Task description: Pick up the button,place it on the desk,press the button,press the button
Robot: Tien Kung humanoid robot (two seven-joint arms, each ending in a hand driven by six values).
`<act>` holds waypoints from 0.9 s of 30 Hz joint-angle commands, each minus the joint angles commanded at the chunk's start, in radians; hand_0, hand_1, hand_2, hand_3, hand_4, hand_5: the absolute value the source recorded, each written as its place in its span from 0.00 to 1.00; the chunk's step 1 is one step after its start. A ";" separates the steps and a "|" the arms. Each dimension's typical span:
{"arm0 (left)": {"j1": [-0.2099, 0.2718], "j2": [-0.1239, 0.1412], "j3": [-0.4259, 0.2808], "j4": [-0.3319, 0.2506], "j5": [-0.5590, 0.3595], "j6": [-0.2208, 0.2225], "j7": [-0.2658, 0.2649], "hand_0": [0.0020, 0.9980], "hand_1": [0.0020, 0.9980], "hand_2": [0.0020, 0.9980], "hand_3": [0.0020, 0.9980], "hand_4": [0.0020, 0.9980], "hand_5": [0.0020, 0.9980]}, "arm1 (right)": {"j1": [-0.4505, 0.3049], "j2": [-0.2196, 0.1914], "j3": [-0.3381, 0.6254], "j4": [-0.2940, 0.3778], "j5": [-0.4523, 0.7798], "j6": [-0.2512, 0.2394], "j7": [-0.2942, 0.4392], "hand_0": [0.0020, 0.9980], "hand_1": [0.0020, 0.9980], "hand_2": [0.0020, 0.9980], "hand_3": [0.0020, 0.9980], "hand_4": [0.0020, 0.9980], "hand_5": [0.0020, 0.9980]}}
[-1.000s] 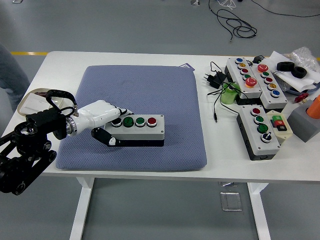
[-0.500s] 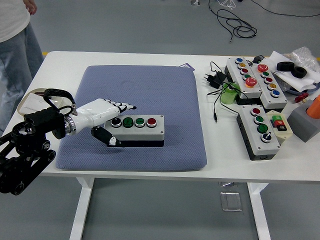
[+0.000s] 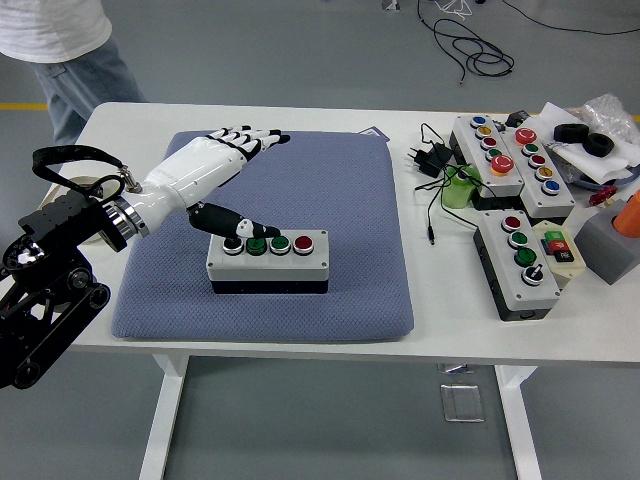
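A grey button box [image 3: 268, 265] with a row of several buttons, black, two green and red, lies flat on the blue-grey mat [image 3: 330, 200]. My left hand [image 3: 255, 182] is raised over the mat to the box's left. Its white fingers [image 3: 245, 137] are spread and point to the far right, well above the mat. The black thumb [image 3: 235, 222] hovers above the box's top near the black and first green buttons. The hand holds nothing. My right arm is out of view.
Several other button boxes [image 3: 510, 155] [image 3: 520, 262] lie on the table's right with a black adapter and cables [image 3: 432, 160], tape rolls [image 3: 585, 137], a grey block [image 3: 608, 245] and an orange item [image 3: 628, 212]. A person [image 3: 60, 40] stands at the far left corner.
My left hand has let go of the box's left end and lifted, fingers swinging up and away while the thumb rose above the left buttons. The person has walked further into view.
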 joint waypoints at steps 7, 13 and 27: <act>0.001 0.001 0.050 -0.110 -0.051 -0.015 0.135 0.14 0.14 0.18 0.71 0.83 0.85 | 0.001 -0.001 -0.005 0.000 0.007 -0.001 0.000 0.63 0.55 0.62 0.57 0.31 0.25; -0.002 -0.002 0.106 -0.116 -0.047 -0.125 0.197 0.04 0.01 0.07 0.64 0.79 1.00 | 0.002 -0.002 -0.006 0.000 0.007 0.000 -0.001 0.63 0.55 0.62 0.57 0.31 0.24; 0.001 0.005 0.140 -0.086 -0.026 -0.238 0.241 0.03 0.00 0.02 0.63 0.78 1.00 | -0.002 -0.002 0.000 0.000 0.002 0.000 -0.002 0.63 0.55 0.62 0.57 0.31 0.24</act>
